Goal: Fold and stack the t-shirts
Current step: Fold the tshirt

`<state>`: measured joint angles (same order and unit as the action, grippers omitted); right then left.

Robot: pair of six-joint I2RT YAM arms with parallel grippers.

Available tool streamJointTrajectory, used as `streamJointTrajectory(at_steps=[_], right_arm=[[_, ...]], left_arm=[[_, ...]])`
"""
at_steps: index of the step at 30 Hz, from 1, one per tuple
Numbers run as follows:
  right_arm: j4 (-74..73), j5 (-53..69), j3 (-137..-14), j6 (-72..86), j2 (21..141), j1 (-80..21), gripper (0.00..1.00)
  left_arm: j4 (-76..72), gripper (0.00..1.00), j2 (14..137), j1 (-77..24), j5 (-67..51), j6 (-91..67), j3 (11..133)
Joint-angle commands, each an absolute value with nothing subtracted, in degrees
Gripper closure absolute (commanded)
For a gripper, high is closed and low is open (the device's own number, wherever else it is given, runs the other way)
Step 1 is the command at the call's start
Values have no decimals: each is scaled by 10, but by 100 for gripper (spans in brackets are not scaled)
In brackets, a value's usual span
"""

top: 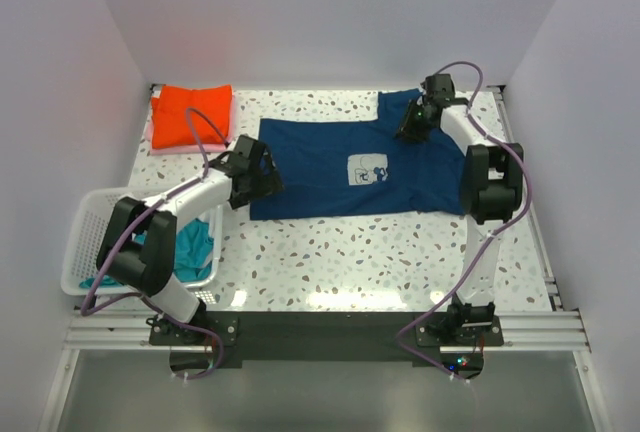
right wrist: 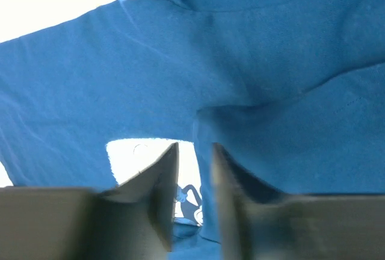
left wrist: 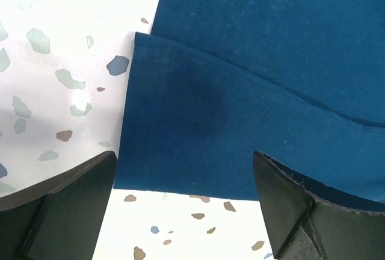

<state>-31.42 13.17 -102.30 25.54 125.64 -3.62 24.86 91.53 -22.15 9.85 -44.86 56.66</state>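
A navy t-shirt [top: 340,167] with a pale square print [top: 368,170] lies spread flat in the middle of the table. My left gripper [top: 262,174] is over its left edge. In the left wrist view it [left wrist: 184,157] is open, its jaws wide apart over the shirt's hem corner [left wrist: 180,139]. My right gripper [top: 412,124] is at the shirt's far right part. In the right wrist view it [right wrist: 195,151] is partly open over a raised fold of navy cloth [right wrist: 240,61], with the print [right wrist: 138,151] showing below. A folded orange-red t-shirt [top: 192,115] lies on a pink one [top: 158,142] at the far left.
A white slatted basket [top: 88,242] stands at the left beside my left arm, with a teal t-shirt [top: 195,244] in it. The speckled table [top: 350,252] has white walls on three sides. My right arm's elbow [top: 490,182] stands over the shirt's right edge.
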Motion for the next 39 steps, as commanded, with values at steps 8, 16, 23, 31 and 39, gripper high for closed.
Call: streamJointTrajectory(at_steps=[8,16,23,31,39], right_arm=[[-332,166,-1069,222,1214,-33,1],[-309,115,-838,222,1057,-2,1],[-310,48,-746,211,1047,15,1],[-304,47,-708,220,1074,17,1],[-294,24,-600,225,1014,19,1]], left_arm=[[236,0,916,-221,90,-439,600],[201,0,955,-255,68,-433,645],[185,0,1052,-261,40,-428,688],[171,0,1065,-262,40,-439,645],[156,0,996,-272,45,-458,546]])
